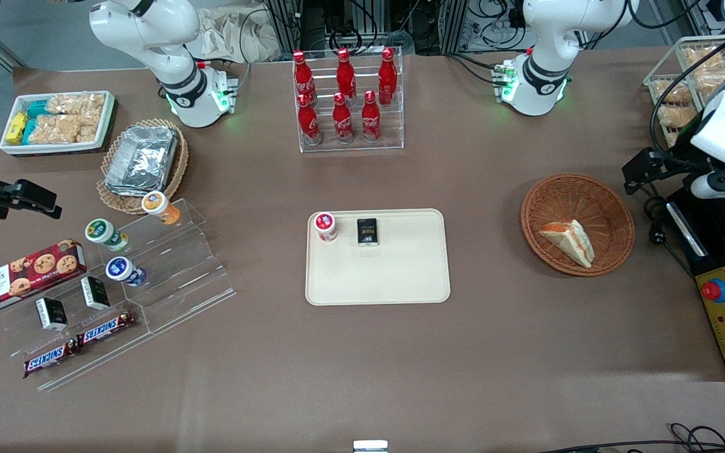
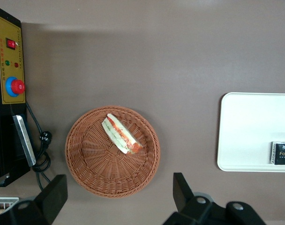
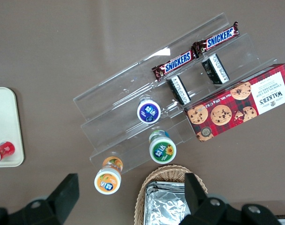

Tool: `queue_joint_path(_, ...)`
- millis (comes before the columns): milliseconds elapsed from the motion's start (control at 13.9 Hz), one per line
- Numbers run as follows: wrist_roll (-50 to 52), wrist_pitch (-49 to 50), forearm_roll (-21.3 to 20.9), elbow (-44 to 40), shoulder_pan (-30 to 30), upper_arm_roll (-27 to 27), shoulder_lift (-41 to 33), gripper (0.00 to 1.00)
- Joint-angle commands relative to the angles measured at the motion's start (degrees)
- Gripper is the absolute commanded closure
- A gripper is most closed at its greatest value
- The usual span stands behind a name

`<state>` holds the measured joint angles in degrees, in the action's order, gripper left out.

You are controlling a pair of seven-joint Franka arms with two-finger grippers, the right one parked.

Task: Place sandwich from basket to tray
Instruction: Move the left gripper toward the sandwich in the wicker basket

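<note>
The cookie box [image 3: 243, 102] reads WALKER'S, two bars [image 3: 195, 52] SNICKERS, the black packet [image 2: 282, 153] Face.

The left arm is held raised at the working arm's end of the table, wrist bent so that the gripper [image 2: 119, 197] is pointed down at the tabletop. Its two dark fingers [image 2: 183, 190] are spread wide apart, and nothing is held between them.

The hand [image 2: 118, 187] hangs over the tabletop [image 2: 180, 61] near the basket [image 2: 86, 159], its spread fingers [image 2: 53, 197] cut off at the frame's edge. The tray [image 2: 245, 131] is cropped too. The fine print on its black packet [image 2: 282, 153] is too small to read.
</note>
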<state>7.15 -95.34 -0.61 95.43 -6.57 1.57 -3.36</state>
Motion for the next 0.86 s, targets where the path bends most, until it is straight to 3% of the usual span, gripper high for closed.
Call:
queue_joint_path(0,-0.7,2.9,0.0,-2.1,0.4,0.0,1.4,0.0)
queue_joint_path(216,2.7,4.4,0.0,-1.3,1.1,1.7,1.6,0.0)
queue_joint_path(432,9.0,1.9,1.0,7.5,1.2,3.3,-0.7,0.0)
queue_joint_path(793,16.7,-17.9,1.2,30.0,2.0,6.5,-6.7,0.0)
